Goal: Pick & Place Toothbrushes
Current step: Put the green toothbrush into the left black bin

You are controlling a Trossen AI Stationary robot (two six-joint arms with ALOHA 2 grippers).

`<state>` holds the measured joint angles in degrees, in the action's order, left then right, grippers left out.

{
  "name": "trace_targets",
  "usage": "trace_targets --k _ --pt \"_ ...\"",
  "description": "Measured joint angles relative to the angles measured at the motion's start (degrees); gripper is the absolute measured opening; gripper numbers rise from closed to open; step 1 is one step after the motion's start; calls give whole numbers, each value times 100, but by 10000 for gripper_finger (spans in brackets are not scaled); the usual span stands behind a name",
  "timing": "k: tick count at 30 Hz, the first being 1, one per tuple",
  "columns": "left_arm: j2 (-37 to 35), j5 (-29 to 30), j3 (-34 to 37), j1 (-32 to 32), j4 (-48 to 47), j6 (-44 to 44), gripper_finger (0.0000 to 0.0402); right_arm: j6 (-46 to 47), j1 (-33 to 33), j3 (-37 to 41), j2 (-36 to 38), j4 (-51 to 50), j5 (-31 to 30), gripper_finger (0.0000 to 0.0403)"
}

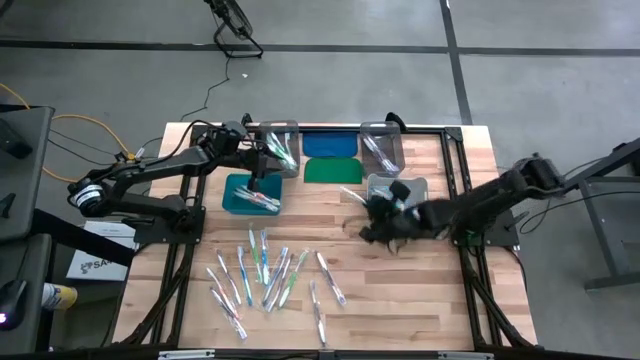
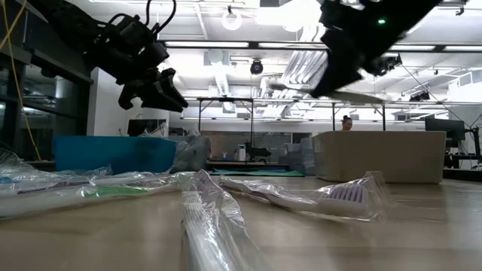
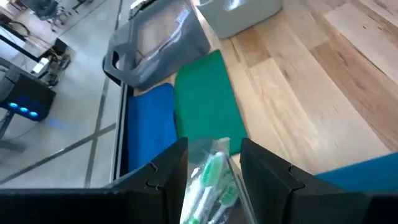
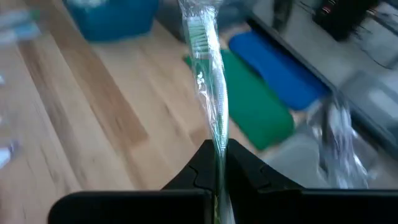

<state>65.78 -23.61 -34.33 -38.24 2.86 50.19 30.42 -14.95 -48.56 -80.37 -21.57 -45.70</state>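
Right fingers (image 4: 219, 163) pinched shut on a wrapped green toothbrush (image 4: 208, 74), long axis running straight out ahead above the counter (image 1: 400, 300) beside the grey bin (image 1: 398, 186); left fingers (image 3: 214, 165) part-open above others beside the teal bin (image 1: 250, 195).

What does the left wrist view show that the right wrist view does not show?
Only the left wrist view: the left pincer standing open above green-headed toothbrushes, and a clear bin. Only the right wrist view: the right pincer shut on a wrapped toothbrush. Both show the green lid, the blue lid and the wooden table.
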Motion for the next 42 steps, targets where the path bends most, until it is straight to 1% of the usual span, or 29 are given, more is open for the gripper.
trace_targets --k 2,5,10,13,16,20,22,25,27,29,31,33,39,42 --pt "0 -11 0 0 132 -99 141 -825 476 263 276 901 472 10" --pt "0 -168 0 0 374 -276 141 -1764 1182 608 440 2248 1261 10" --pt "0 -395 0 2 1021 -611 141 -2725 2039 933 297 4221 2338 10" --pt "0 -406 0 9 1418 -854 141 -2978 2381 1030 41 5251 2878 10" --pt "0 -412 0 58 1745 -1076 141 -3131 2625 1027 -286 6047 3395 10" --pt "38 -412 0 207 2082 -1191 141 -3378 2871 1027 -924 7395 4102 10" --pt "129 -397 0 305 2270 -1225 141 -3416 3006 1025 -1274 8234 4447 10" --pt "321 -412 0 420 2690 -1479 141 -3423 3201 978 -1769 9148 4877 10" --pt "508 -403 0 489 3009 -1757 141 -3477 3300 870 -2027 9391 5151 10" --pt "706 -411 0 512 3349 -2133 141 -3524 3348 672 -2230 9424 5347 10" --pt "882 -446 0 540 3712 -2551 141 -3529 3354 536 -2398 9431 5423 10" --pt "979 -470 0 531 3864 -2847 141 -3596 3348 439 -2506 9416 5509 10" --pt "1101 -486 2 532 4276 -3370 141 -3681 3280 391 -2505 9386 5443 10" --pt "1100 -548 0 616 4351 -3422 141 -3681 3286 391 -2508 9365 5421 10"
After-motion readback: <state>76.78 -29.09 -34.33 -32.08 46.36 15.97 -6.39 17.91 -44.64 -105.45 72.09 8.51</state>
